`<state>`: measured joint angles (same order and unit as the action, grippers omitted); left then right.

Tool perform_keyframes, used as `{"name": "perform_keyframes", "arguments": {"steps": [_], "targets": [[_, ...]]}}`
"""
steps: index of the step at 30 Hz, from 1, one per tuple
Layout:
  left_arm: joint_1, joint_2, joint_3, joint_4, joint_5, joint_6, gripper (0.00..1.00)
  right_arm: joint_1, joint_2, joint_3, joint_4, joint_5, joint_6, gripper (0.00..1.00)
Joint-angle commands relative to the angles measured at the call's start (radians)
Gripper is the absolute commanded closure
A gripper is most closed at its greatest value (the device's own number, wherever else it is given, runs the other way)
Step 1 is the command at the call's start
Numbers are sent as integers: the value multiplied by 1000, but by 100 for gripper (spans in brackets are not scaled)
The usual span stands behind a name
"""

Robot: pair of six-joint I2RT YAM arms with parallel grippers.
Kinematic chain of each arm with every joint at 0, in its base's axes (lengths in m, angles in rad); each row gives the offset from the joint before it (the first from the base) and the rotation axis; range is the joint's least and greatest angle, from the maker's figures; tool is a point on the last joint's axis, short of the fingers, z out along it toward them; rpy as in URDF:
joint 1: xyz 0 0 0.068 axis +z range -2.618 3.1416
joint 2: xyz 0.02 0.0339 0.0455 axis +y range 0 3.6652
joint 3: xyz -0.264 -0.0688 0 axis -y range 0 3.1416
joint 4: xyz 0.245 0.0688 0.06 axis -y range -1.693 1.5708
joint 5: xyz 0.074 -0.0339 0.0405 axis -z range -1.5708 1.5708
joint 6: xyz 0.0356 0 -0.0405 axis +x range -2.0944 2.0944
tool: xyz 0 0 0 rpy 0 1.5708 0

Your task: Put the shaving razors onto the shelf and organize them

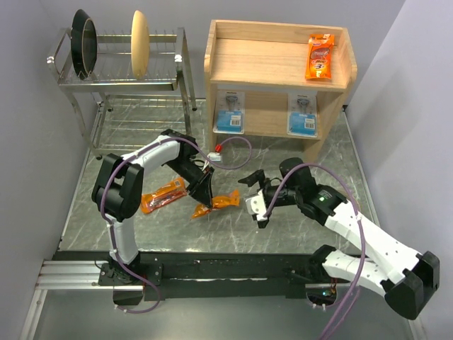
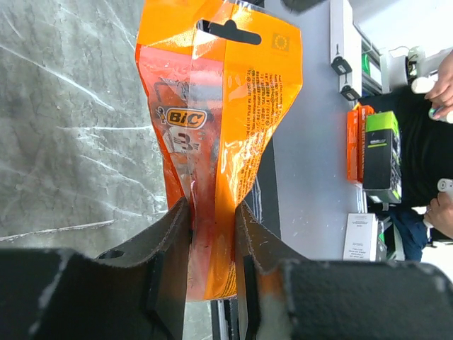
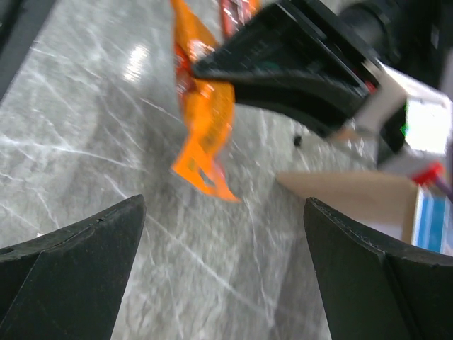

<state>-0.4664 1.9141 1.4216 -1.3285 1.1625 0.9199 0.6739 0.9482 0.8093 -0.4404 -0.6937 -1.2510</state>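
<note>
My left gripper (image 1: 202, 191) is shut on the end of an orange razor packet (image 1: 221, 202). In the left wrist view the fingers (image 2: 173, 234) pinch the packet (image 2: 219, 106), which sticks out away from the camera well above the table. My right gripper (image 1: 253, 200) stands open just right of it; in its own view the packet's tip (image 3: 205, 120) hangs ahead of the wide-apart jaws. A second orange packet (image 1: 163, 196) lies on the table to the left. The wooden shelf (image 1: 279, 71) has one orange packet (image 1: 320, 57) on top and two blue cards (image 1: 230, 111) (image 1: 303, 115) on the lower tier.
A chrome dish rack (image 1: 120, 64) with a black pan and a beige plate stands at the back left. A cable with a red-and-white plug (image 1: 217, 151) lies in front of the shelf. Grey walls close in both sides.
</note>
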Motion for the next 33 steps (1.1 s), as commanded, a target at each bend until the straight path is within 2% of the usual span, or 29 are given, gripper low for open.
{"name": "perform_keyframes", "arguments": {"steps": [1,21,33], "targets": [[-3,-35,10,-49,55,-10,76,21,47,13,38,-67,-88,4],[-3,-32,30,-49,71,-27,73,36,224,65,89,-116,-93,31],[-5,-12,65,-49,80,-24,72,47,323,125,115,-127,-62,39]]}}
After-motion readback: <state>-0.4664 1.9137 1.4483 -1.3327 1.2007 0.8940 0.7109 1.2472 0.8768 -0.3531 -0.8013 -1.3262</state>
